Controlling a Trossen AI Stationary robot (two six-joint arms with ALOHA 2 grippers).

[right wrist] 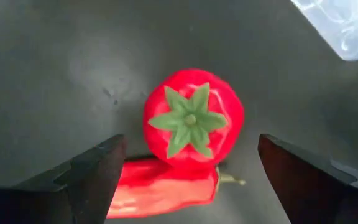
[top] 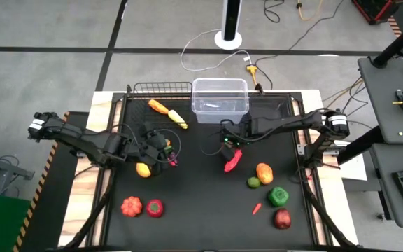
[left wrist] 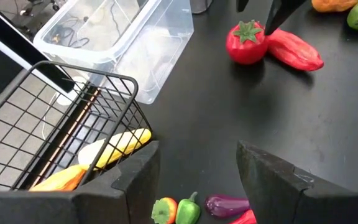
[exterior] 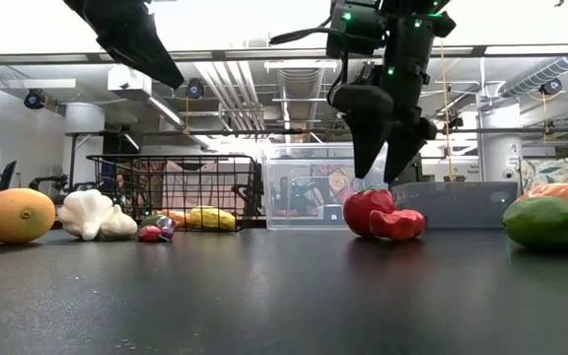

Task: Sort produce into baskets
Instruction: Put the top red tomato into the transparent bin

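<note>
A red tomato (right wrist: 191,118) with a green stem stands on the black table, touching a red chilli (right wrist: 166,186) that lies beside it. My right gripper (right wrist: 191,158) hangs open above the tomato, fingers pointing down, one finger on either side and clear of it; it also shows in the low view (exterior: 375,173). My left gripper (left wrist: 197,180) is open and empty above some small toy peppers (left wrist: 188,208) and an aubergine (left wrist: 227,204). The black wire basket (top: 161,89) holds a carrot (top: 158,106) and a corn cob (top: 178,119). The clear bin (top: 220,99) stands beside it.
White garlic (exterior: 92,214) and a yellow-orange fruit (exterior: 18,215) lie near the left gripper. A pumpkin (top: 131,206) and a red pepper (top: 154,208) lie at the near left. An orange fruit (top: 264,172), a green pepper (top: 279,197) and a red apple (top: 282,218) lie at the near right.
</note>
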